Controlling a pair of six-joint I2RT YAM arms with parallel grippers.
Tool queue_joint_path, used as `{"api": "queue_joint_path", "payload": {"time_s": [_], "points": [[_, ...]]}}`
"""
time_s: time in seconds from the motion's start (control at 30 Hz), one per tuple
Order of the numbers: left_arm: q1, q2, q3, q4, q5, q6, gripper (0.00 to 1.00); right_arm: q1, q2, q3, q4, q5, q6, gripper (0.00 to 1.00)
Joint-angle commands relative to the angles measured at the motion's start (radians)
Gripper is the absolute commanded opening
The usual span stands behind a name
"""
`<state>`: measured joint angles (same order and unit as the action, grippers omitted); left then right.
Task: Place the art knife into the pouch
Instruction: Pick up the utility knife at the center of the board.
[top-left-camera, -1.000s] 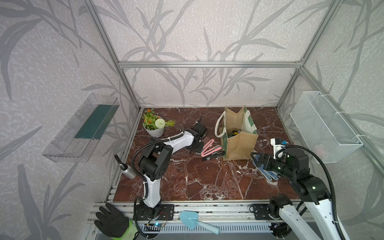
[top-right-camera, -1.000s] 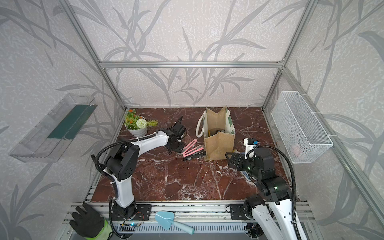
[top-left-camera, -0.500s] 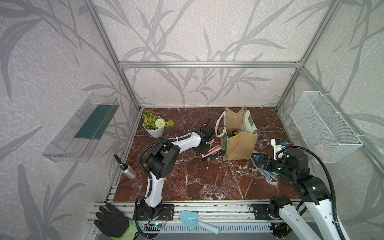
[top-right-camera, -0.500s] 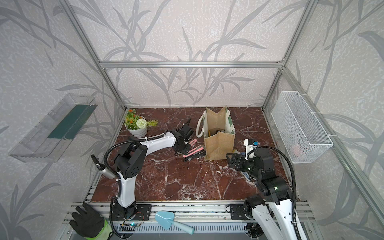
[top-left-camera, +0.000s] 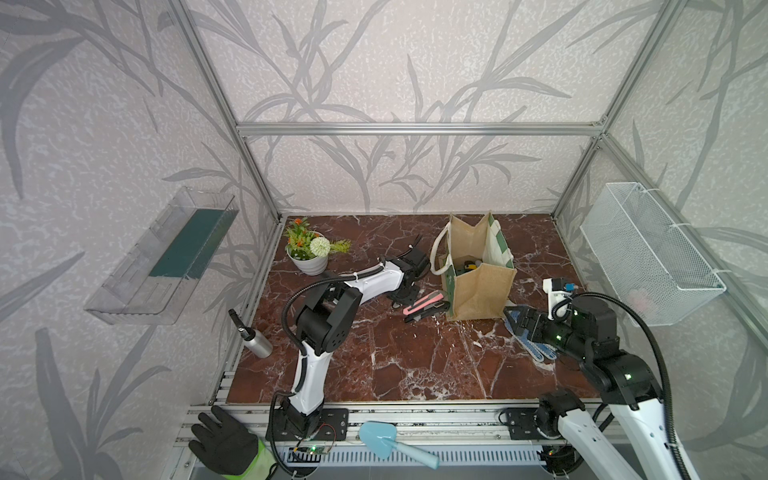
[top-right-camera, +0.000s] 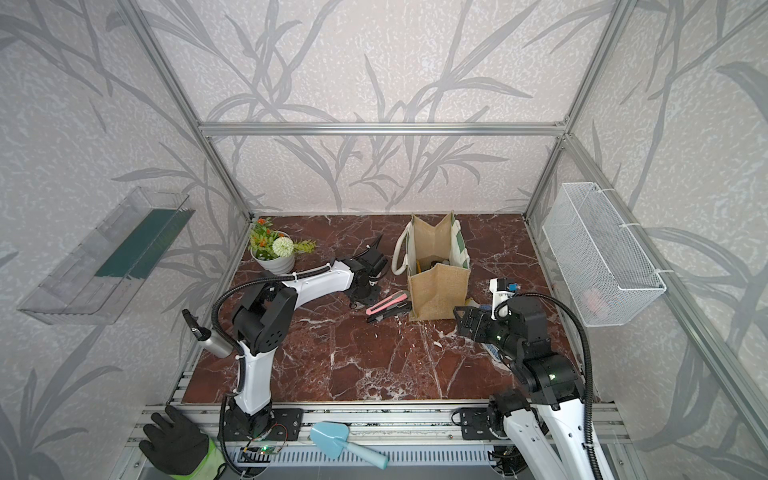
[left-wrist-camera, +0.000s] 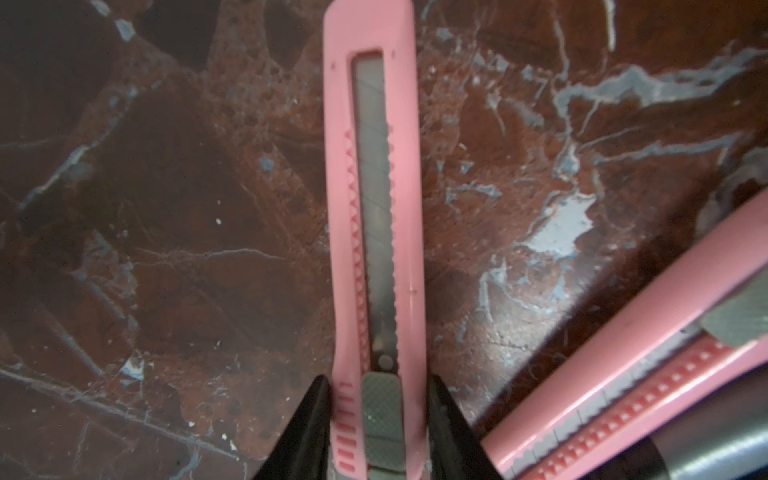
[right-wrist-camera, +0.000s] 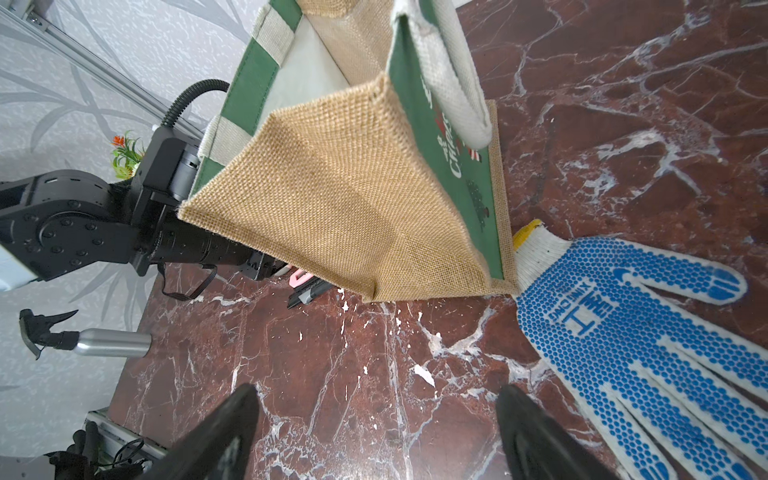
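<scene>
The left tool (left-wrist-camera: 377, 380) is straddling the art knife (left-wrist-camera: 376, 232) at its slider end, in the lower middle of the left wrist view. One dark finger (left-wrist-camera: 313, 419) is lying just beside each long edge. Whether the fingers are pressing the pink body yet, I cannot tell. The knife is lying flat on the surface (left-wrist-camera: 166, 249), outside the pouch (top-left-camera: 478, 286), which is standing upright and open-mouthed just right of the knives, near the centre of both top views.

As I am judging it, the step in hand is the grasp itself. A good one is asking for a square squeeze across the narrow width, firm enough that the long free end is not drooping or swivelling on the lift, since the hold is sitting near one end.

A second pink knife (left-wrist-camera: 623, 353) and a dark grey one (left-wrist-camera: 715, 440) are lying at the lower right of that view, near the finger on that side but apart from it. Lifting straight up is likely the safest way to avoid dragging them.

The carry is then needing height over the pouch's rim, and the knife is best going in end first.

The right tool (right-wrist-camera: 376, 390) is hanging with its fingers wide apart and nothing between them, facing the pouch's tan side beside a blue-dotted glove (right-wrist-camera: 623, 332). It is well placed to steady the pouch.
</scene>
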<state>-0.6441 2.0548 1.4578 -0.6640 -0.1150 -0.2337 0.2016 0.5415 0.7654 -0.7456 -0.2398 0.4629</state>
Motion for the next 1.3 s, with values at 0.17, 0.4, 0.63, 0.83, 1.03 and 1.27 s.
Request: {"api": "queue_joint_path", "payload": {"time_s": [0.17,0.4,0.63,0.83,1.03,1.27], "points": [[0.004,0.044,-0.036,-0.008,-0.067,-0.009,0.26,-0.002,0.001,-0.01,-0.006,0.007,-0.005,0.9],[0.003,0.075,-0.023,-0.022,-0.084,-0.014,0.2,-0.002,-0.005,-0.009,-0.015,0.022,-0.012,0.9],[0.005,0.109,0.004,-0.059,-0.1,-0.013,0.21,-0.002,0.001,-0.011,-0.011,0.029,-0.015,0.9],[0.013,0.145,0.018,-0.076,-0.109,-0.021,0.22,-0.002,0.002,-0.014,-0.011,0.034,-0.023,0.9],[0.016,0.177,0.03,-0.096,-0.117,-0.029,0.27,-0.002,-0.004,-0.015,-0.018,0.039,-0.036,0.9],[0.018,0.18,0.022,-0.101,-0.166,-0.058,0.28,-0.002,-0.009,-0.021,-0.024,0.046,-0.044,0.9]]}}
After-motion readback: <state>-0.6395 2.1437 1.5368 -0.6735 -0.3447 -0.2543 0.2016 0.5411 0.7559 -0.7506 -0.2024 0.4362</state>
